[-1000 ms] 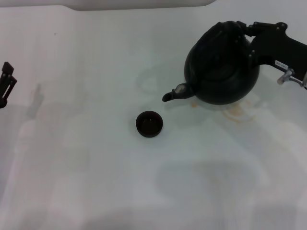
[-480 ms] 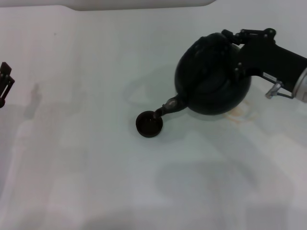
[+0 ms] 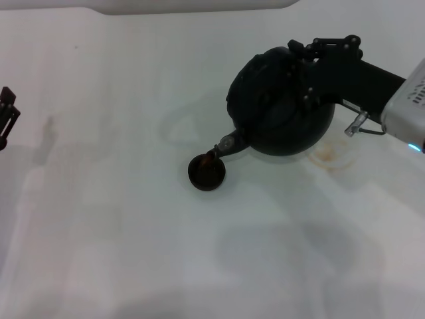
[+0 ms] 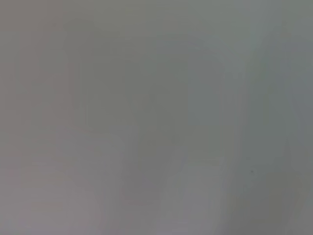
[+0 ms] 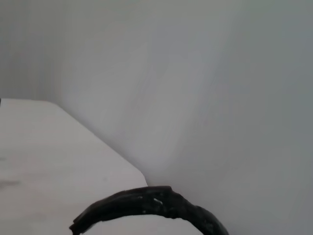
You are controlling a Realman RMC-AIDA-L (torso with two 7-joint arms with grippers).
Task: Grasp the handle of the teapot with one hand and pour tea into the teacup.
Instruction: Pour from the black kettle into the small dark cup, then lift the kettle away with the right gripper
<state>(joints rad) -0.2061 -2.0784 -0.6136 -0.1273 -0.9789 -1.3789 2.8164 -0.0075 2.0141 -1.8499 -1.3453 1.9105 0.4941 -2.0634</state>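
right hand (image 3: 319,70) gripping teapot (image 3: 279,109), spout over teacup (image 3: 206,172)

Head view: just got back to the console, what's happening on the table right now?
The right hand is gripping the teapot by its handle and has it tilted toward the robot's left, with the spout dipping over the rim of the teacup. A thin brownish stream seems to run from the spout into the cup, so the pour looks under way. The left gripper sits parked at the table's far left edge, away from the work.
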